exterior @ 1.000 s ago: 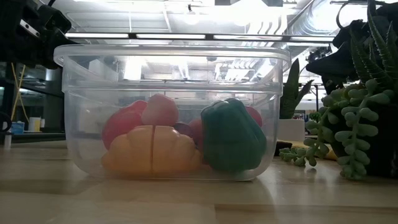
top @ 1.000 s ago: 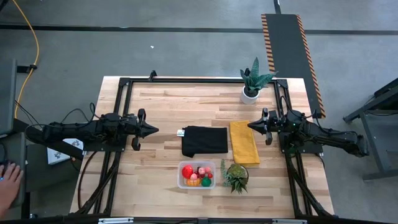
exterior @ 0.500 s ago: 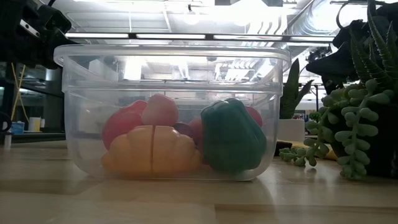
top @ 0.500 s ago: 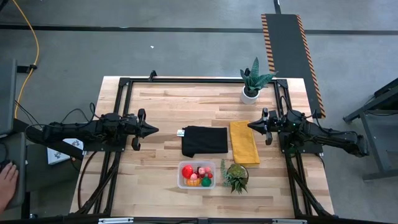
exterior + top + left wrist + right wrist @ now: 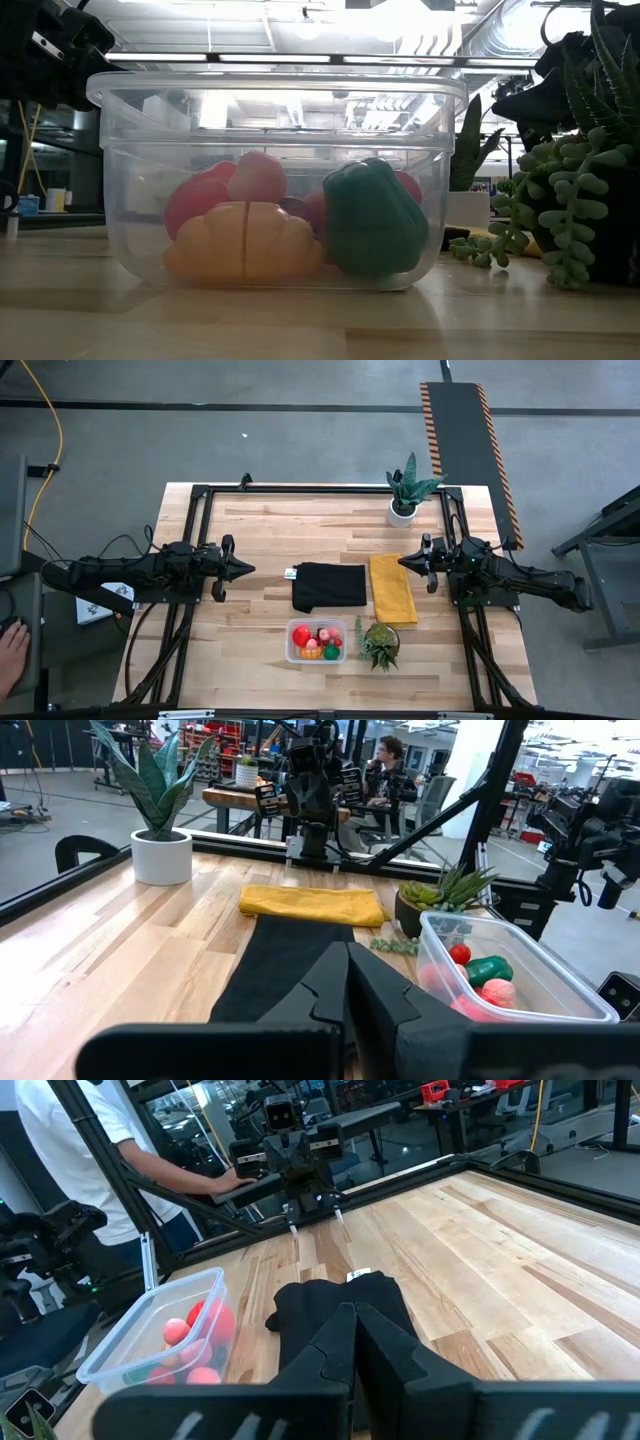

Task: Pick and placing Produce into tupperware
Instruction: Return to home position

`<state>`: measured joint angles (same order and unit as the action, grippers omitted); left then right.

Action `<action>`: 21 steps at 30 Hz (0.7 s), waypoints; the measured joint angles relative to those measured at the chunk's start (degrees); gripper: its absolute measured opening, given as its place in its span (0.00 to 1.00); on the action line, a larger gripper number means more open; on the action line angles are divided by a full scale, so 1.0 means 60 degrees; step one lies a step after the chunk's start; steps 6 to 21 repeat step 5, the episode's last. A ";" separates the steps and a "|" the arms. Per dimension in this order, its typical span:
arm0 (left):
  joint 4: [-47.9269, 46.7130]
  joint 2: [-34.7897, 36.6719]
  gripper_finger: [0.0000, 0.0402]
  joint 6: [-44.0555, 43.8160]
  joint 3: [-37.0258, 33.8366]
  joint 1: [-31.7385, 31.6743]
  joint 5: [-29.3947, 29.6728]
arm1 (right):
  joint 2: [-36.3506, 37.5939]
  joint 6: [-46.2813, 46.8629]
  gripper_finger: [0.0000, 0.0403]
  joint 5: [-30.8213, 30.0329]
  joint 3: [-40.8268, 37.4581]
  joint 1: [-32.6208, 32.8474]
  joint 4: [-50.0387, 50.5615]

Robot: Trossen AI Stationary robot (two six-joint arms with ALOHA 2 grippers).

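Observation:
The clear tupperware (image 5: 316,641) sits near the table's near edge, holding the produce: a red piece (image 5: 200,200), an orange-yellow piece (image 5: 245,245), a green piece (image 5: 372,218) and small pink and red berries (image 5: 326,636). It also shows in the left wrist view (image 5: 510,975) and the right wrist view (image 5: 160,1330). My left gripper (image 5: 248,567) hovers shut at the table's left side, pointing right. My right gripper (image 5: 402,563) hovers shut at the right side, pointing left, above the yellow cloth's far end. Neither touches anything.
A black cloth (image 5: 328,586) and a yellow cloth (image 5: 392,589) lie flat mid-table. A spiky succulent (image 5: 380,644) stands right of the tub; a white-potted plant (image 5: 405,495) stands at the far right. A person's hand (image 5: 12,650) shows off the table's left. Bare wood lies elsewhere.
Both arms and the tub have kept still. The person's hand off the table's left edge has drawn back toward the picture's edge.

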<state>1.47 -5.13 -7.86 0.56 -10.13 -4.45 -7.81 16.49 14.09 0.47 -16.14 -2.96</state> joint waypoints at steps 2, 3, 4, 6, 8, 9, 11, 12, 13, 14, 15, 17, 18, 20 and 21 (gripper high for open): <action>-0.0002 0.0000 0.00 0.0000 0.0000 0.0001 -0.0001 | 0.0001 0.0000 0.00 0.0000 0.0001 0.0002 -0.0001; -0.0002 0.0000 0.00 0.0000 0.0000 0.0000 -0.0002 | 0.0001 0.0000 0.00 0.0000 0.0001 0.0002 -0.0003; -0.0002 0.0000 0.00 0.0000 0.0000 0.0000 -0.0002 | 0.0001 0.0000 0.00 -0.0001 0.0001 0.0001 -0.0001; -0.0002 0.0000 0.00 0.0000 0.0000 0.0000 -0.0002 | 0.0000 0.0000 0.00 -0.0002 0.0001 0.0001 -0.0002; -0.0002 0.0000 0.00 0.0000 0.0000 0.0000 -0.0002 | 0.0000 0.0000 0.00 -0.0002 0.0001 0.0001 -0.0002; -0.0002 0.0000 0.00 0.0000 0.0000 0.0000 -0.0002 | 0.0000 0.0000 0.00 -0.0002 0.0001 0.0001 -0.0002; -0.0002 0.0000 0.00 0.0000 0.0000 0.0000 -0.0002 | 0.0000 0.0000 0.00 -0.0002 0.0001 0.0001 -0.0002; -0.0002 0.0000 0.00 0.0000 0.0000 0.0000 -0.0002 | 0.0000 0.0000 0.00 -0.0002 0.0001 0.0001 -0.0002; -0.0002 0.0000 0.00 0.0000 0.0000 0.0000 -0.0002 | 0.0000 0.0000 0.00 -0.0002 0.0001 0.0001 -0.0002; -0.0002 0.0000 0.00 0.0000 0.0000 0.0000 -0.0002 | 0.0000 0.0000 0.00 -0.0002 0.0001 0.0001 -0.0002; -0.0002 0.0000 0.00 0.0000 0.0000 0.0000 -0.0002 | 0.0000 0.0000 0.00 -0.0002 0.0001 0.0001 -0.0002; -0.0002 0.0000 0.00 0.0000 0.0000 0.0000 -0.0002 | 0.0000 0.0000 0.00 -0.0002 0.0001 0.0001 -0.0002; -0.0002 0.0000 0.00 0.0000 0.0000 0.0000 -0.0002 | 0.0000 0.0000 0.00 -0.0002 0.0001 0.0001 -0.0002; -0.0002 0.0000 0.00 0.0000 0.0000 0.0000 -0.0002 | 0.0000 0.0000 0.00 -0.0002 0.0001 0.0001 -0.0002; -0.0002 0.0000 0.00 0.0000 0.0000 0.0000 -0.0002 | 0.0000 0.0000 0.00 -0.0002 0.0001 0.0001 -0.0002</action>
